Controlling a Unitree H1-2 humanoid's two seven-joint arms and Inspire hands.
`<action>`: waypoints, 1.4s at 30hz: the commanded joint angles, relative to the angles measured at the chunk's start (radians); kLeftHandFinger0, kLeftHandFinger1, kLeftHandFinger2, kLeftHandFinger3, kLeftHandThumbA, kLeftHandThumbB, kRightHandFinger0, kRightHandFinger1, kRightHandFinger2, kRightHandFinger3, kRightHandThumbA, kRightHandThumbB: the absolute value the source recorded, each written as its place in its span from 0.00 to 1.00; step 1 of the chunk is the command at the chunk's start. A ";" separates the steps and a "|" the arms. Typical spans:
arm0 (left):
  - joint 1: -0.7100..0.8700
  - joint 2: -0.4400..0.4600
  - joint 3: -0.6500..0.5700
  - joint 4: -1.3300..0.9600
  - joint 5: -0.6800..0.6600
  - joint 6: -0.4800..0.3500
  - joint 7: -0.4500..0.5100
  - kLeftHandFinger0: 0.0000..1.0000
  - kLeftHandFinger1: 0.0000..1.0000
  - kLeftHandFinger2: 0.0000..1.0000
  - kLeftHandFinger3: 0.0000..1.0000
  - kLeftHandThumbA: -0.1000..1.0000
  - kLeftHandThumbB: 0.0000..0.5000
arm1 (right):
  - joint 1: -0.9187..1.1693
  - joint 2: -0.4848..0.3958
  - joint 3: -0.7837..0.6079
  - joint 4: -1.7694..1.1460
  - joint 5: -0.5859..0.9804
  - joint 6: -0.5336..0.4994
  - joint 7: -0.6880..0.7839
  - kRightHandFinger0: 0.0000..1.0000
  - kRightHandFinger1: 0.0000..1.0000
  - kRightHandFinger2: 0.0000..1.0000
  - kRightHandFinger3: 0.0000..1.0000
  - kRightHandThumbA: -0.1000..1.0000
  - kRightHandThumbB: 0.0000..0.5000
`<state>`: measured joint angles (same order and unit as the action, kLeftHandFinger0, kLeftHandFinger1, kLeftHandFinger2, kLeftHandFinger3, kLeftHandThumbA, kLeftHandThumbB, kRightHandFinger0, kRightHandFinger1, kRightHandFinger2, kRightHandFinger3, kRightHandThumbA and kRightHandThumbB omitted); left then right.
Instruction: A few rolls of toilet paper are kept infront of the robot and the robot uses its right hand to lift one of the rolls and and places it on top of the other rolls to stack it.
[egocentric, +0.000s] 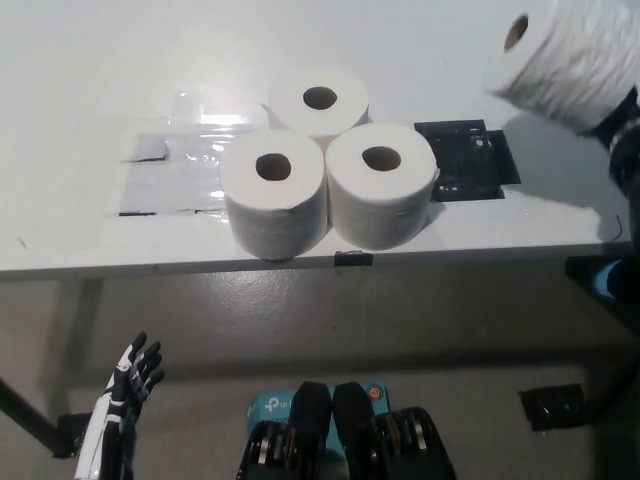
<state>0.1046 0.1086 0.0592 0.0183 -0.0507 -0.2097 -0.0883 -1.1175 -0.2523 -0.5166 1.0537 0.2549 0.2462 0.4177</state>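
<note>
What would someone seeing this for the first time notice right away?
Probably the toilet roll held aloft at the upper right in the black right hand, tilted, clear of the table. Next, the three upright rolls clustered near the table's front edge, touching. The white left hand rests low at the lower left.

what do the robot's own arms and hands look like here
The left robot hand is white with black fingers on a slim white forearm, a segmented mechanical build. The right robot hand and arm are plain black, mostly cut off by the picture's right edge. No cables or markings show.
</note>
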 joint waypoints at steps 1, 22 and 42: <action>-0.001 0.011 0.009 -0.017 -0.003 -0.027 0.005 1.00 1.00 1.00 1.00 1.00 0.21 | -0.080 -0.009 0.041 -0.098 0.063 0.094 0.028 0.00 0.00 0.00 0.00 0.97 0.12; -0.005 0.012 0.000 -0.016 -0.002 -0.026 -0.003 1.00 1.00 1.00 1.00 1.00 0.19 | -0.158 0.046 0.403 -0.025 -0.106 -0.021 -0.078 0.00 0.00 0.00 0.00 0.87 0.06; -0.020 0.021 -0.001 -0.025 0.008 -0.022 -0.004 1.00 1.00 1.00 1.00 1.00 0.16 | -0.235 0.104 0.448 0.115 -0.139 -0.084 -0.128 0.00 0.00 0.00 0.00 0.88 0.34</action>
<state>0.0874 0.1114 0.0575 0.0146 -0.0495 -0.2098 -0.0885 -1.2559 -0.1344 -0.0852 1.1740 0.1343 0.2401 0.3005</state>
